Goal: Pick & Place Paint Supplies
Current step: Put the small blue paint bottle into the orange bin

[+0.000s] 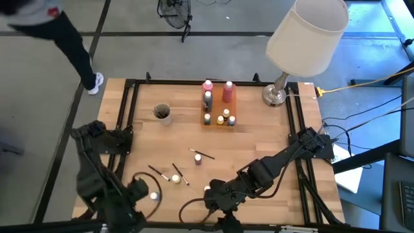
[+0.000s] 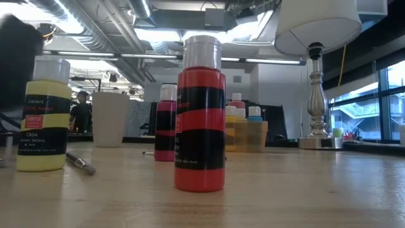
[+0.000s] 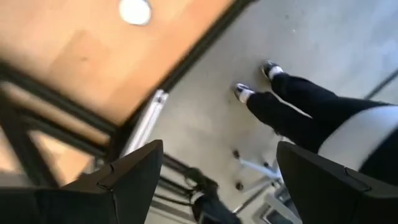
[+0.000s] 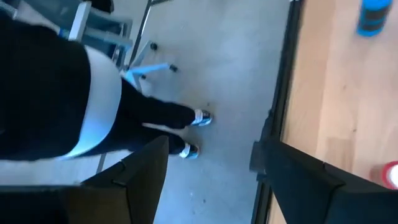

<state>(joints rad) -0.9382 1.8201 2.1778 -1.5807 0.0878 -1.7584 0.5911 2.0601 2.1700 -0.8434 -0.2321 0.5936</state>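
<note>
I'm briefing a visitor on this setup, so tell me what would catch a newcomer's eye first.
First the big white-shaded lamp with a metal base at the table's far right corner. Next, the cluster of small paint bottles on an orange tray at the far middle, with thin dark brushes and bottles scattered nearer the front. Both arms are moving at the near edge, left gripper and right gripper open and empty.

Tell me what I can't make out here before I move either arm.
- Cup contents: too small in the high view; side-on only in the low view.
- Left claw and right claw: both open, aimed off the table edge at floor and a person's legs, so no supplies ahead.
- Tiny bottles: labels unreadable in the high view.
</note>
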